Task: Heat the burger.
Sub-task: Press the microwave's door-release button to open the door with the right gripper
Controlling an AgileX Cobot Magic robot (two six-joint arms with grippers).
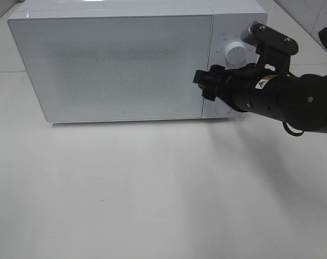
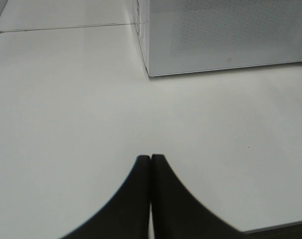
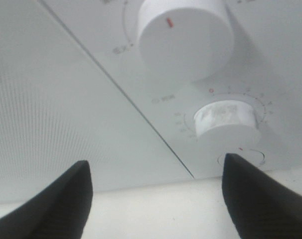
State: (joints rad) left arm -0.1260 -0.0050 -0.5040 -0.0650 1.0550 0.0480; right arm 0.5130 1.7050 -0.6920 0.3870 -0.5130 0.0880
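Nearest, the left claw (image 2: 150, 159) hangs over the bare white table (image 2: 66, 99), its fingers pressed together on nothing. Farther back on the table stands the white microwave (image 1: 115, 59), its door shut. The right claw (image 1: 206, 83) sits close before the microwave's front, near the seam between door and control panel. It is spread wide and empty, facing the lower knob (image 3: 226, 122), with the upper knob (image 1: 236, 52) above. Where the burger is cannot be told, as no view shows it.
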